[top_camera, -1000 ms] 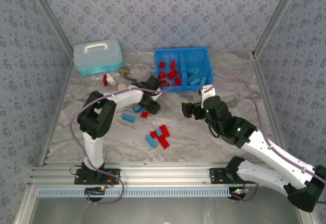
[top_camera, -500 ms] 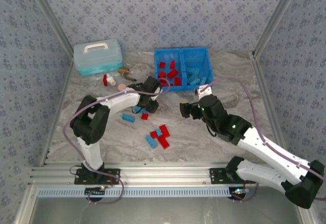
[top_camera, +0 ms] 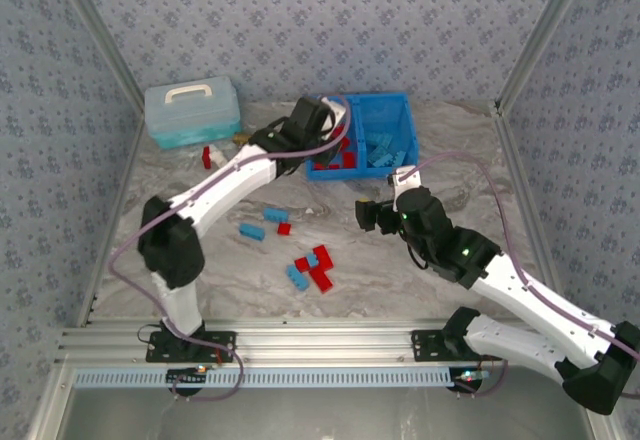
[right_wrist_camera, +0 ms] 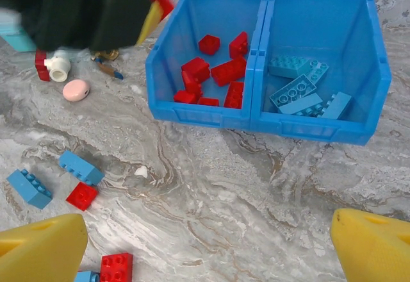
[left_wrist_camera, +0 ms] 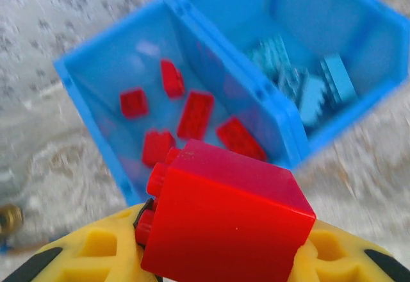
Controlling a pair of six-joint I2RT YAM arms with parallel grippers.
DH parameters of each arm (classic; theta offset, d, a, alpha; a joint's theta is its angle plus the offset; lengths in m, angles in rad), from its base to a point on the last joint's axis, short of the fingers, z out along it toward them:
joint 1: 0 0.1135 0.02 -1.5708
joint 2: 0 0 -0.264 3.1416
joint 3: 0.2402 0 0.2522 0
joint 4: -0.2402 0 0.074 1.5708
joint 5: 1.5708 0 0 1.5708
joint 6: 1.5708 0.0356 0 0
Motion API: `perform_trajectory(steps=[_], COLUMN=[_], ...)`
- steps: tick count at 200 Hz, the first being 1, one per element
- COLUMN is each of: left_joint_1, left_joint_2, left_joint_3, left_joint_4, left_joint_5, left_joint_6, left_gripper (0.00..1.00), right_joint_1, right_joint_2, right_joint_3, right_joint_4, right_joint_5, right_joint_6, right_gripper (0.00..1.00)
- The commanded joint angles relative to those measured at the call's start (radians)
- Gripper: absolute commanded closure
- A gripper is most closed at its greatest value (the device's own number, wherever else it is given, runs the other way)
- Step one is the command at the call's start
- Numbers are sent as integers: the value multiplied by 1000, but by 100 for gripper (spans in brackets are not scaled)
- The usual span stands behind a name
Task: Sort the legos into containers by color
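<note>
Left gripper [top_camera: 322,123]: closed on one red brick [left_wrist_camera: 224,221], pinched between the yellow fingers [left_wrist_camera: 83,250]. The brick's studs face left in the wrist view. The arm is stretched far forward, so the gripper hangs over the near left part of the blue bin [right_wrist_camera: 259,120].

Bin contents:
- The left compartment [right_wrist_camera: 168,70] holds only red bricks.
- The right compartment [right_wrist_camera: 378,70] holds only light blue ones.
- The centre divider [right_wrist_camera: 261,45] keeps the two colours apart.

My read is that the red brick is held high so it clears the bin wall and can drop in with the other reds. From the wrist view it looks lined up with the left compartment. It sits close to the near wall, though, so I'd want it a touch farther in before letting go.

Right gripper [right_wrist_camera: 205,250]: jaws wide apart, nothing between them. It hovers over bare surface [right_wrist_camera: 269,186] just near of the bin. I take it to be waiting there, out of the left arm's way.

Loose on the surface:
- two blue bricks [top_camera: 252,231] and a small red one [top_camera: 284,228], left of centre
- a mixed red cluster [top_camera: 318,265] with two blue bricks [top_camera: 297,278], nearer to me

By my count, sorting is well along but not finished.

Beside the task:
- teal box [top_camera: 192,110], far left
- pink disc [right_wrist_camera: 76,90]
- small bottle [right_wrist_camera: 52,66]
</note>
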Motion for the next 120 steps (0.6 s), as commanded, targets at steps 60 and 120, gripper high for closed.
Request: perform_trajectory(steps=[60,120], left_joint_1=[96,111], left_joint_2=[587,635], left_joint_3=[733,822], left_joint_4=[-179,-228], left_joint_5=[-93,-63], left_joint_6=[20,-1], left_gripper=[66,43], right_joint_1=[-9,-21], right_joint_2=[-73,-28], right_joint_3=[-21,30], right_joint_4=[-40,-27], right_joint_5=[32,21], right_joint_6=[29,0], right_gripper=[0,0])
